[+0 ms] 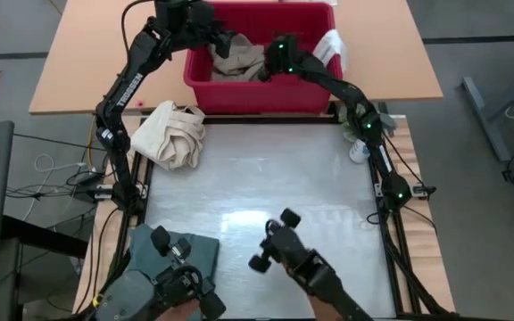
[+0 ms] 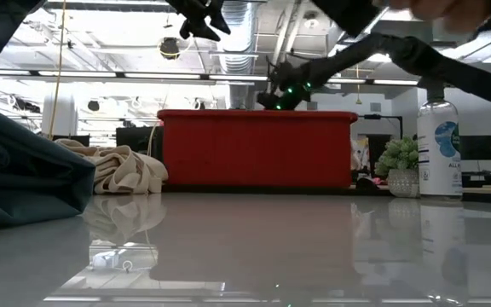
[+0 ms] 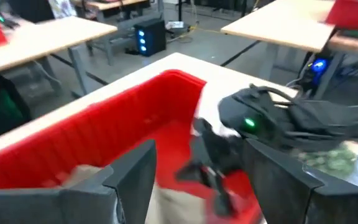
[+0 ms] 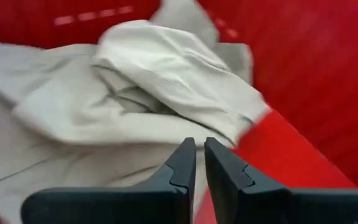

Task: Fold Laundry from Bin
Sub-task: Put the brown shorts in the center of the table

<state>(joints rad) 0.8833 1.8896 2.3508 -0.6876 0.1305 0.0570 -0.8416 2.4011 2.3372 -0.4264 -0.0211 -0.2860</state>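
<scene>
The right pincer (image 4: 199, 163), fingers nearly pressed together and pinching nothing, is hovering inside the red bin (image 1: 239, 93), with the tan trousers (image 4: 135, 93) lying crumpled just ahead. The left pincer (image 3: 194, 180) is hanging spread above the bin, farther off.

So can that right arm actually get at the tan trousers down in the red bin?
Probably yes. The right gripper hangs inside the red bin just above the tan trousers, with nothing between them. Its fingers are nearly shut, though, so they'd need to open first.
</scene>
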